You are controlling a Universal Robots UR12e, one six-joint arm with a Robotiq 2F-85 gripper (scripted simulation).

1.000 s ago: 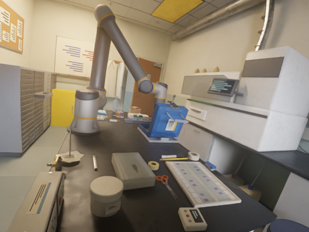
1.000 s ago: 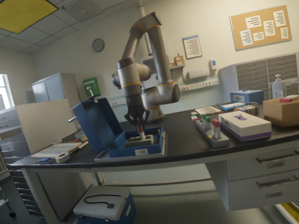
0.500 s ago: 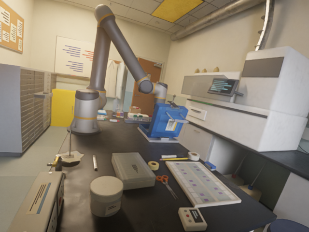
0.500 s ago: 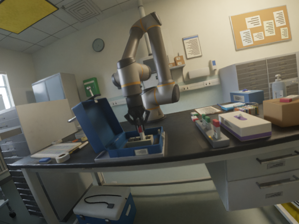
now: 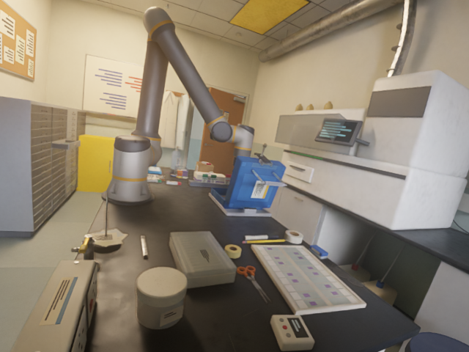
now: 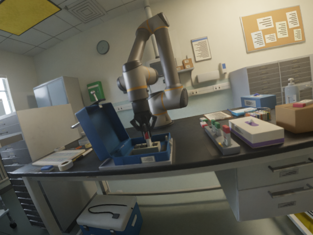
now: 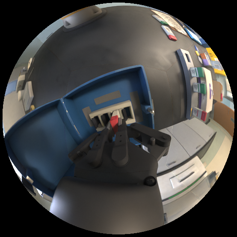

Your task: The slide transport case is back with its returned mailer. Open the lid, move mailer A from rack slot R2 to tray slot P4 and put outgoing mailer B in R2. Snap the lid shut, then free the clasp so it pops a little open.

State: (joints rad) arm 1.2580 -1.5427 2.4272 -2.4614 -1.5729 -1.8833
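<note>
The blue slide transport case (image 6: 131, 141) sits open on a grey pad on the dark bench, its lid (image 6: 97, 129) standing up. Inside it a grey rack (image 7: 111, 117) holds slots. My gripper (image 6: 146, 134) reaches down into the case and grips a red-capped mailer (image 7: 114, 123) that stands in a rack slot. To the right a long grey tray (image 6: 222, 140) holds three upright mailers, two green-capped (image 6: 215, 125) and one red-capped (image 6: 226, 135). From the side camera the raised lid (image 5: 257, 183) hides the rack and my fingers.
A white tissue box (image 6: 255, 131) and a cardboard box (image 6: 294, 117) stand right of the tray. Two flat mailers (image 6: 203, 121) lie behind it. The robot base (image 6: 161, 111) stands behind the case. A slide tray (image 6: 59, 156) and tape roll (image 6: 65, 165) lie left of the case.
</note>
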